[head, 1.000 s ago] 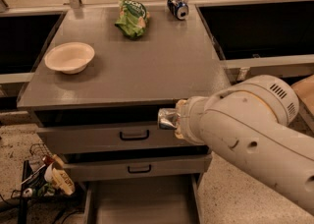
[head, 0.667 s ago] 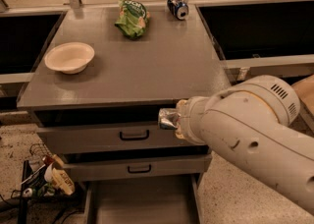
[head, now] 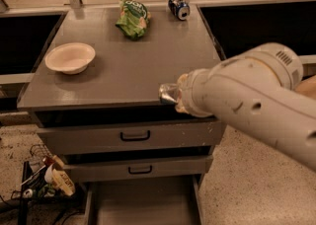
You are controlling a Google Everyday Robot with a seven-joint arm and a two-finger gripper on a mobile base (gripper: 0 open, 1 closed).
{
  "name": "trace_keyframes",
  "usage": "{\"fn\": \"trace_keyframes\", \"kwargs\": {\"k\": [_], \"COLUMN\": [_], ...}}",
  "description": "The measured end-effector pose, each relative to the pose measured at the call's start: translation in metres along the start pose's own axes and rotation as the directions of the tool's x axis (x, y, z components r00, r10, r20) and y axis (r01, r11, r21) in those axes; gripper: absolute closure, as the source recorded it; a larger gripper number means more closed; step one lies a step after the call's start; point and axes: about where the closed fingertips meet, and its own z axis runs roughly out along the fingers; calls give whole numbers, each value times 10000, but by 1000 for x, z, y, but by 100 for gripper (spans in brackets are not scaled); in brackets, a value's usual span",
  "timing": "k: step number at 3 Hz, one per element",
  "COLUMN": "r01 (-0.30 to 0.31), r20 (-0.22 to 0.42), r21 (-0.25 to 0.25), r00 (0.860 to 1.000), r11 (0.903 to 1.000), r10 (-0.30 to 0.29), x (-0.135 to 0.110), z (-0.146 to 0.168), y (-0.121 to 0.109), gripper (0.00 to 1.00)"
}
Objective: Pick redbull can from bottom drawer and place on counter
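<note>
Camera view, redbull can (head: 166, 93) at pincer (head: 175, 96), counter (head: 123, 71) front edge

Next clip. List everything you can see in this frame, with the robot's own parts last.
counter: one, grey, centre of view
white bowl: one, white, left side of the counter
green bag: one, green, crumpled, back middle of the counter
blue can: one, blue, lying at the counter's back right
redbull can: one, shiny silver, at the counter's front edge, at the arm's tip
handled drawers: two, grey with black handles, under the counter
bottom drawer: one, grey, pulled open, lowest
floor clutter: mixed items, lower left
arm: one, white, reaching in from the right
claw: one, at the arm's tip by the counter's front edge, mostly hidden by the wrist
</note>
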Motion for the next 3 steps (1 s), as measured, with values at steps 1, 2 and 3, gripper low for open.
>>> {"fn": "trace_keyframes", "kwargs": {"k": [1,2,3], "r01": [531,531,419], "r20": [-5,-5,207], "r21": [53,52,-221], "r00": [9986,9986,9989], "r11": [9986,9986,9989], "r10": [-531,-531,-415], "x": [-10,-10,-9], "z": [27,27,32], "y": [-58,-58,-58], "gripper": [100,100,100]}}
